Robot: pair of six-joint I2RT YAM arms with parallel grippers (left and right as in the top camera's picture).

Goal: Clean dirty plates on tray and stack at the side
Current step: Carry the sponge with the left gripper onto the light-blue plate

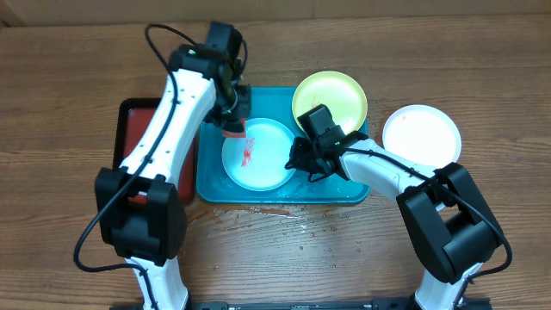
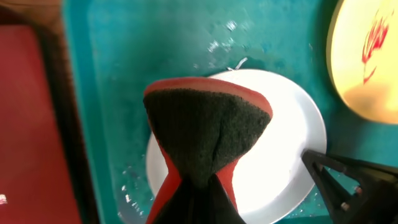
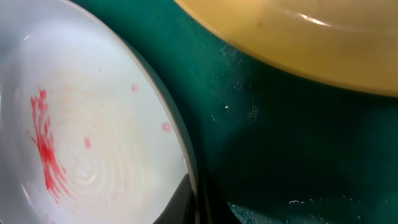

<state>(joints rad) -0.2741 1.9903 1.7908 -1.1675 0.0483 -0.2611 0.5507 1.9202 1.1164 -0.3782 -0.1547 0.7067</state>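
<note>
- Left tool (image 1: pixel 232 125) clamps a red-and-black scouring sponge (image 2: pixel 208 134), hiding much of the light-blue-rimmed round plastic plate (image 1: pixel 260 168).
- Right tool (image 1: pixel 302 163), mostly cut off, pinches that plate's rim.

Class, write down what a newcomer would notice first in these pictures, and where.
A red sponge, pinched in the left pincer, is above the red-smeared light blue plate in the turquoise tray. The right pincer is at that plate's right rim. A yellow-green plate sits at the tray's far right corner; a white plate lies right of the tray.
</note>
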